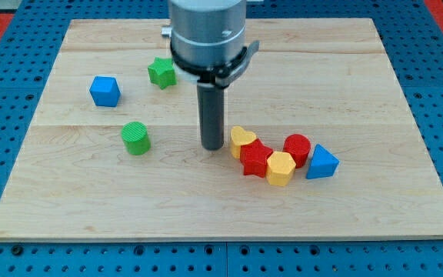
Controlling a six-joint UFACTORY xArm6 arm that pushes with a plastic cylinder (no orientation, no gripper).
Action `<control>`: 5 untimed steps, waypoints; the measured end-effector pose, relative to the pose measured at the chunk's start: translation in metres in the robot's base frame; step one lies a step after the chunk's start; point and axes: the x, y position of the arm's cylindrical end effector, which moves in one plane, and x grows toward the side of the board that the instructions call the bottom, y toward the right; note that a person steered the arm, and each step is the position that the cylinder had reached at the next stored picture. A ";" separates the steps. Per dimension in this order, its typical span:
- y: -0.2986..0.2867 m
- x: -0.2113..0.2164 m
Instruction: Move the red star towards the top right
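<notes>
The red star [256,159] lies right of the board's middle, in a tight cluster. A yellow heart [242,140] touches its upper left, a yellow hexagon [281,168] its right, and a red cylinder [297,148] stands just beyond. My tip [211,147] rests on the board just left of the yellow heart and up-left of the red star, a small gap away from both.
A blue triangle [321,163] ends the cluster on the right. A green cylinder [136,138] stands left of my tip, a blue cube [104,91] at the upper left, a green star [161,72] near the top. The wooden board [360,215] sits on a blue pegboard.
</notes>
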 end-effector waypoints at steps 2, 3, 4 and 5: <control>0.018 0.060; 0.018 0.061; 0.019 0.060; 0.034 0.057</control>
